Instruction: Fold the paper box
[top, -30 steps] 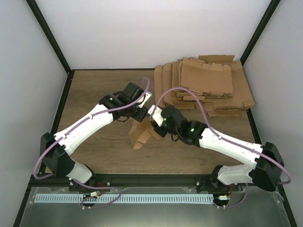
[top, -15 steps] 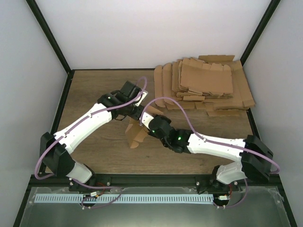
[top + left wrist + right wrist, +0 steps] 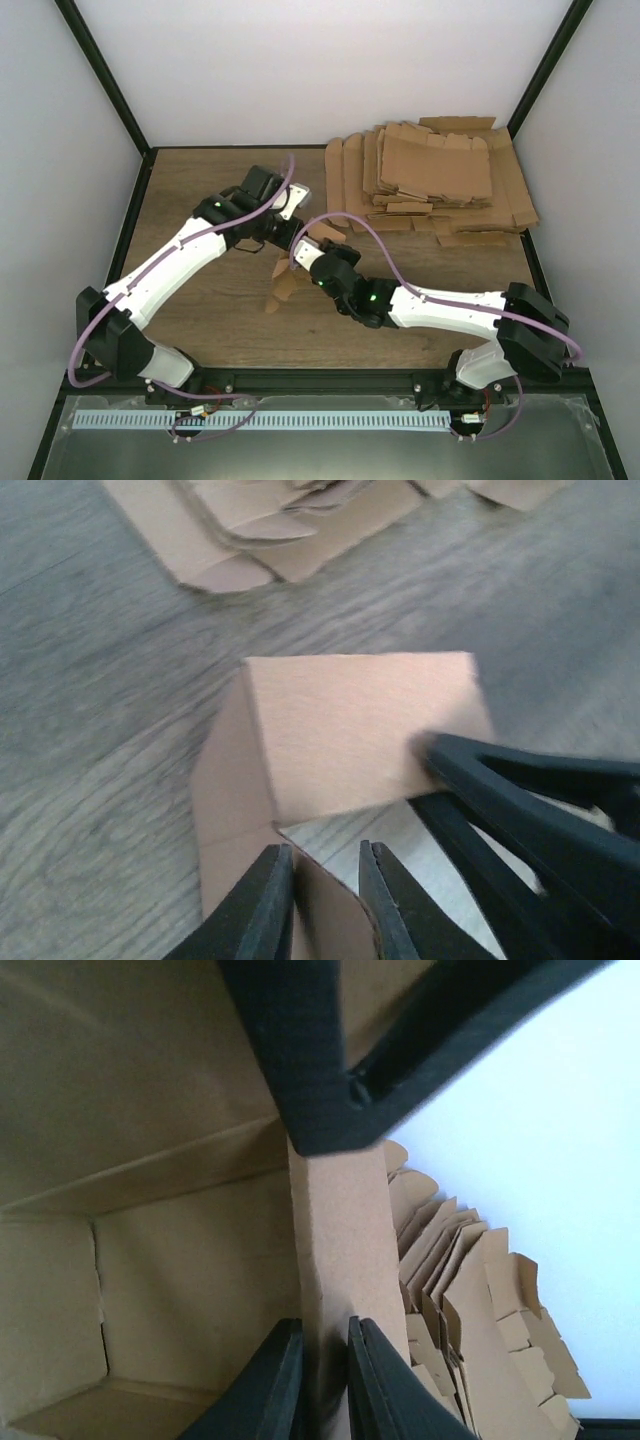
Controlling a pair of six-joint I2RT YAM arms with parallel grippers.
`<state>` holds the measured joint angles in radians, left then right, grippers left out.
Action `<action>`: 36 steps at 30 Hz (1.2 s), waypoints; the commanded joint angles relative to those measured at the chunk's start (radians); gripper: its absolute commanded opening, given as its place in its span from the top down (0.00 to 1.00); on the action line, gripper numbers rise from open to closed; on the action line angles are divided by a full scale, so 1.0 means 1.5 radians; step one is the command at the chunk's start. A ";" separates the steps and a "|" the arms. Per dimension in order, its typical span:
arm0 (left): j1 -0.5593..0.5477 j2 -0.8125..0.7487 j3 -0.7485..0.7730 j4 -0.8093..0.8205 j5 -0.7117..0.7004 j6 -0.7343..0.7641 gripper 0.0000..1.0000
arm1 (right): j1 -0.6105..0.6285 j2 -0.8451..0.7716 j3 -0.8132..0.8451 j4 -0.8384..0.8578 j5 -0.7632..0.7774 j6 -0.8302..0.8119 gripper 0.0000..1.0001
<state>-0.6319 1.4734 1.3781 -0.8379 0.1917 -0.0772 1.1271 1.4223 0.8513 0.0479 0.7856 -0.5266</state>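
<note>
Cardboard is what I'm working with. The paper box (image 3: 288,283) sits half formed about midway across the desk (image 3: 230,325), between the two arms and close beside the pile of flat cardboard blanks (image 3: 430,185) at the far right. It looks propped up by the two holds, with its lower flaps reaching toward the wood. I can't tell whether they touch.

The left gripper (image 3: 320,858) has its jaws drawn nearly together on a thin curved flap at the near side of the box, and one broad panel tilts up just beyond it. The right gripper (image 3: 322,1328) is pinched the same way on the edge of an upright wall. Its camera looks into the open hollow of the box, where the creased inner corners show. In the left wrist view the right arm's fingers (image 3: 520,800) reach in from the right and touch the corner of that broad panel.

My read on handling is that the board is light and thin. It seems fairly stiff across a panel but weak along the creases. It should hinge where it is scored, and it would buckle if I squeezed mid-panel or pulled the two holds against each other. Smooth board may also slip out of a shallow pinch.

I'd take hold on edges close to a fold line, one arm steadying a wall while the other swings a flap. I judge the folding to be partway done, with walls up and flaps not yet tucked.
</note>
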 commanded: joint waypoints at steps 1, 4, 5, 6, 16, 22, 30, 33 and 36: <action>0.012 -0.045 0.035 0.011 0.145 -0.016 0.70 | -0.012 -0.002 0.038 -0.067 -0.063 0.068 0.87; 0.032 -0.074 0.047 0.011 0.154 -0.031 0.39 | -0.036 -0.018 0.059 -0.121 -0.120 0.141 0.88; 0.041 -0.086 0.051 0.013 0.151 -0.037 0.32 | -0.049 -0.022 0.062 -0.137 -0.145 0.172 0.88; 0.053 -0.098 0.055 0.012 0.148 -0.042 0.25 | -0.065 -0.028 0.064 -0.153 -0.173 0.196 0.88; 0.160 -0.143 0.037 0.021 0.167 -0.075 0.11 | -0.283 -0.050 0.039 -0.176 -0.533 0.376 0.88; 0.177 -0.121 -0.028 0.033 0.210 -0.054 0.06 | -0.334 0.012 0.013 -0.153 -0.565 0.447 0.89; 0.044 -0.081 -0.089 0.020 0.109 0.029 0.00 | -0.349 0.087 -0.008 -0.103 -0.580 0.506 0.89; 0.002 -0.081 -0.089 0.022 0.048 0.031 0.00 | -0.349 0.110 -0.007 -0.100 -0.566 0.504 0.89; -0.029 -0.082 -0.094 0.027 0.003 0.036 0.00 | -0.349 0.121 -0.013 -0.092 -0.562 0.498 0.89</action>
<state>-0.6357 1.3674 1.2354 -0.8146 0.3267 -0.0570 0.6098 1.5848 0.8299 -0.1326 -0.0628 0.2047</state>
